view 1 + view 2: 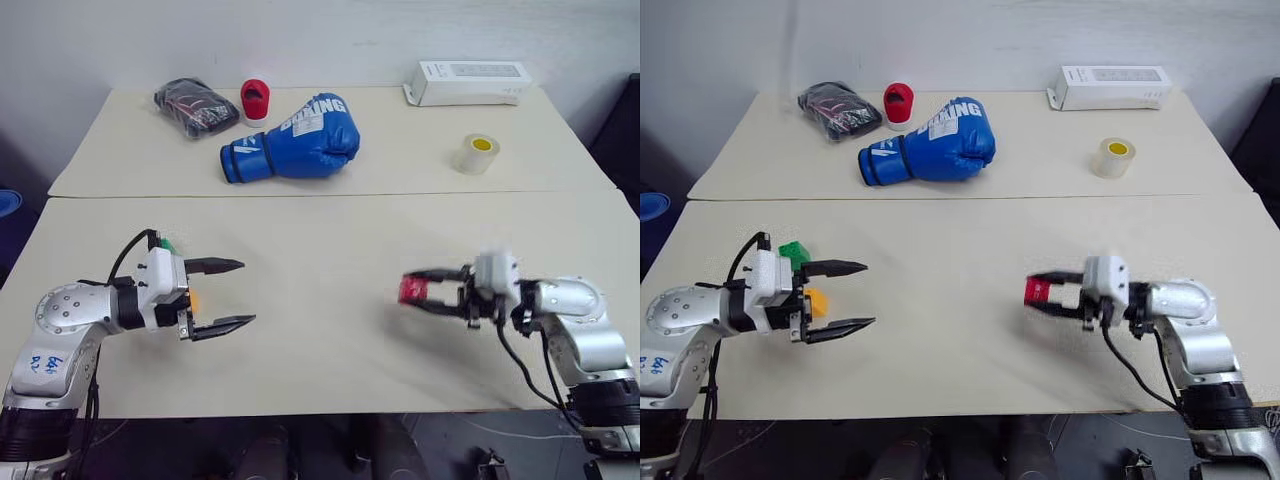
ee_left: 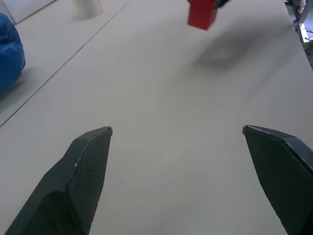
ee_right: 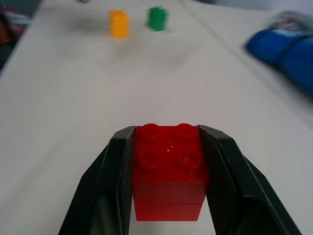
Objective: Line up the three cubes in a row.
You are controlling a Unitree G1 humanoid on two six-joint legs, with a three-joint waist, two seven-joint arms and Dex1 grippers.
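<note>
**Materials and finishes, quick rundown**

The red cube (image 3: 168, 171) is seen as glossy moulded plastic, smooth, with little highlights caught on the studs. The yellow-orange cube (image 3: 119, 23) and green cube (image 3: 157, 18) are read as the same sort of plastic. The right gripper (image 3: 168, 147) fingers (image 3: 115, 181) are shown as black and matt, and a fine cross-hatched grip texture is made out on the left gripper (image 2: 178, 132) fingers (image 2: 80, 171). The table (image 1: 330, 330) is covered in something pale, matt and smooth. The boxing glove (image 1: 295, 140) is finished in shiny blue leather-like stuff. The tape roll (image 1: 477, 153) looks like clear, slightly glossy film. The arm shells are done in brushed silvery metal.
</note>
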